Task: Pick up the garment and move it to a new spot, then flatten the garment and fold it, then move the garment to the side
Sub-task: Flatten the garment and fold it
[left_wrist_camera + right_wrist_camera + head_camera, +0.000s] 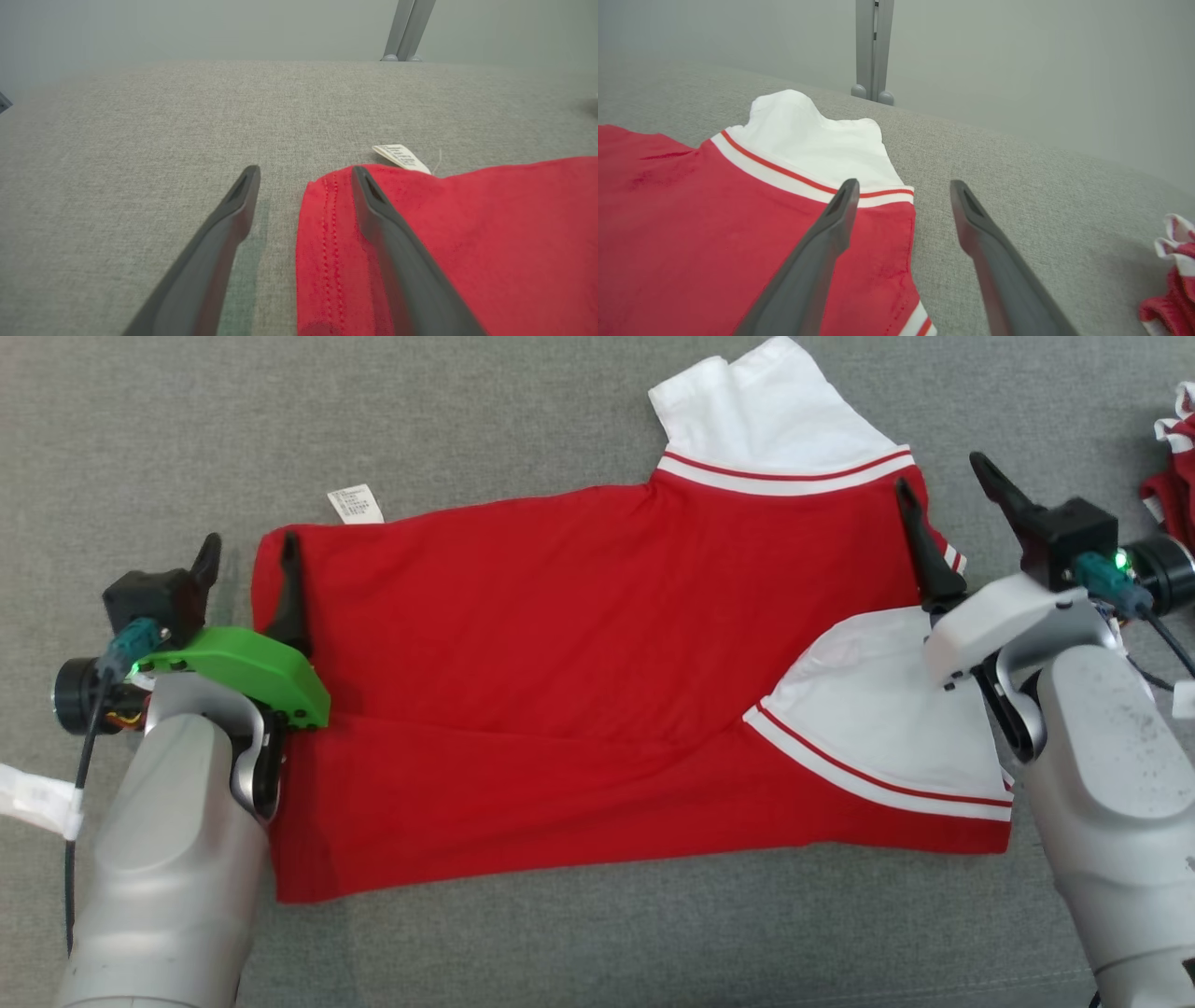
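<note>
A red soft-knit garment (560, 644), white at the sleeves with red-striped trim, lies flat across the middle of the grey, woven-topped desk (467, 411). Its near-left corner is in view just right of the left forearm (177, 859). The left hand (250, 539) and the right hand (938, 469) hold nothing, fingers apart, each with one finger over an end of the garment. A crumpled red-and-white bundle (1172, 476) is cut off at the right edge.

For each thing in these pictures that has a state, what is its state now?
red garment: lying spread on the grey surface, a crease along its body, one white sleeve laid over the red.
left gripper: open, empty, astride the garment's edge.
right gripper: open, empty, astride the opposite edge.
care label: sticking out past the edge.
second garment: crumpled, lying apart.
</note>
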You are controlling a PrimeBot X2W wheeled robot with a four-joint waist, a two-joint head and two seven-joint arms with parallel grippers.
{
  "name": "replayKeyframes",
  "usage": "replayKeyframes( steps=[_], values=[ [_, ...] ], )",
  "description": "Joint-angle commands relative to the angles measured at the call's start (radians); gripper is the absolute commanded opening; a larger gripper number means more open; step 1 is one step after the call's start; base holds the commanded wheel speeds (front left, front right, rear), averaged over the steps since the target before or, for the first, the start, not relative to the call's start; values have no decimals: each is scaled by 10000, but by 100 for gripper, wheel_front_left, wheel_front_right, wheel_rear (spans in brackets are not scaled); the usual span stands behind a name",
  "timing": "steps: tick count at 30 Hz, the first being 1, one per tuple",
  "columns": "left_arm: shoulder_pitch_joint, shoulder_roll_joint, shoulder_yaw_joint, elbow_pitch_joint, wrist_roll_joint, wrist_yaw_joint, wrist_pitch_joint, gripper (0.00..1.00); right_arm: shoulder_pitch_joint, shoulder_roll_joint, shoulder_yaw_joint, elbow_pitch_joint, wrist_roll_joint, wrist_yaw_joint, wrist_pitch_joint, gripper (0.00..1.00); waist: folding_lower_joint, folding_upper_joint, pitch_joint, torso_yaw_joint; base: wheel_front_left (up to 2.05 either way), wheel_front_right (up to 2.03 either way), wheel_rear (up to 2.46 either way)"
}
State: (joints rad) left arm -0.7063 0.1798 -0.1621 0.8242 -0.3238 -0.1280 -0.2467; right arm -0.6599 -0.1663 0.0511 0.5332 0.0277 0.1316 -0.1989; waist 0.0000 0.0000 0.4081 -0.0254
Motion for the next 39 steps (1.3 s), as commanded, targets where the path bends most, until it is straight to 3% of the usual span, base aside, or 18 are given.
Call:
replayKeyframes(
  steps=[1,4,6,7,8,15,19,26,33,34,35,39],
  values=[
    [-353,90,-220,203,-171,-29,34,100,-331,-91,75,126,-104,-21,127,100,0,0,427,-102,0,0,0],
    [-660,171,-712,691,-471,-27,81,100,-978,-198,257,422,-312,-21,357,100,0,0,578,-27,0,0,0],
    [-803,209,-891,1010,-648,-13,79,42,-1407,-242,370,613,-390,-21,506,100,0,0,674,59,0,0,0],
    [-853,217,-966,1137,-672,-10,76,7,-1599,-256,463,705,-446,-21,591,100,0,0,712,105,0,0,0],
    [-903,200,-1102,1267,-714,-11,52,0,-1822,-289,554,838,-502,-21,708,100,0,0,756,166,0,0,0],
    [-1246,-47,-1753,1480,-1083,-12,-102,0,-3294,-447,834,1956,-473,-21,1639,100,0,0,979,765,0,0,0],
    [-1555,-161,-1988,883,-1199,-13,-152,0,-4036,-520,848,2792,-344,-21,2178,100,0,0,1126,1272,0,0,0],
    [-1307,-461,-2264,-473,-1254,-13,-166,0,-5044,-675,546,4179,-551,-21,2609,100,0,0,1422,2032,0,0,0],
    [-1177,-548,-2473,-822,-1408,-14,-168,0,-5229,-573,-139,5350,-1043,-21,3153,100,0,0,1456,2215,0,0,0],
    [-1163,-543,-2488,-844,-1435,-14,-168,0,-5244,-551,-197,5464,-1068,-19,3178,77,0,0,1446,2223,0,0,0],
    [-1146,-534,-2496,-872,-1461,-14,-169,0,-5274,-535,-283,5553,-1071,-19,3124,0,0,0,1442,2225,0,0,0],
    [-1070,-412,-2312,-1063,-1444,-14,-169,0,-5408,-660,-719,5312,-1284,-21,2165,0,0,0,1369,2149,0,0,0]
  ],
)
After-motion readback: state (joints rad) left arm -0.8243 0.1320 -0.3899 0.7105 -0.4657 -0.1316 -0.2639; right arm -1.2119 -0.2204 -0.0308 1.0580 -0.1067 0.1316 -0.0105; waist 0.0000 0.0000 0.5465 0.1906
